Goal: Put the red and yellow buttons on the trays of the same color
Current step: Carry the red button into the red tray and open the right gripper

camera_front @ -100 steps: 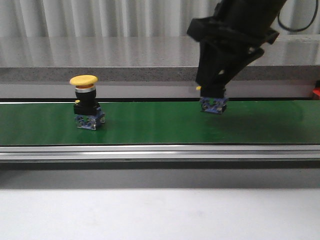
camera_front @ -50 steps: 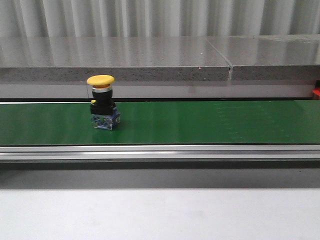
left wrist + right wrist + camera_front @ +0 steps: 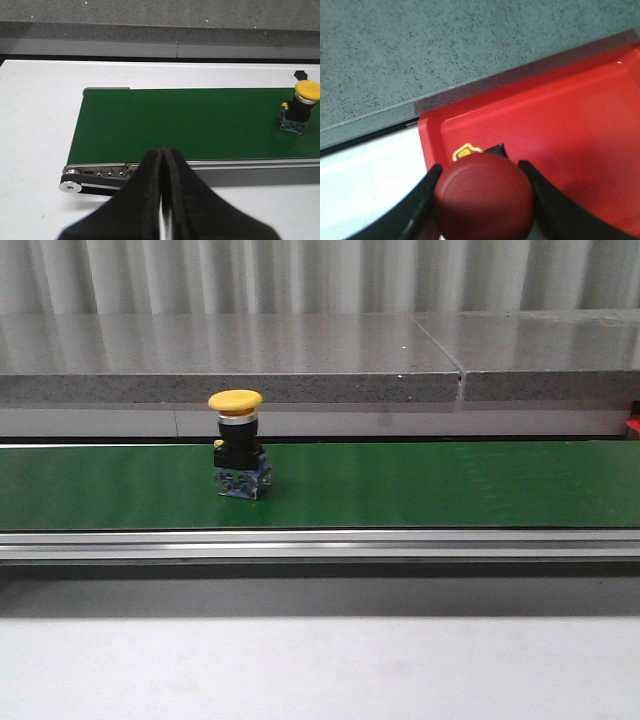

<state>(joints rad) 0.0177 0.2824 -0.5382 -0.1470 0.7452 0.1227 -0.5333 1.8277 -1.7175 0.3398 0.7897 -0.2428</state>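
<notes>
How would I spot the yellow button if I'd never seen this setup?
Find the long green belt running in front of the grey ledge. The yellow button stands upright on it, left of centre: a black body, bluish base, and the belt's only mushroom cap.

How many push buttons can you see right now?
2. A yellow button stands on the green belt. A red button sits between the fingers of the right gripper, over the red tray. Others may be out of view.
</notes>
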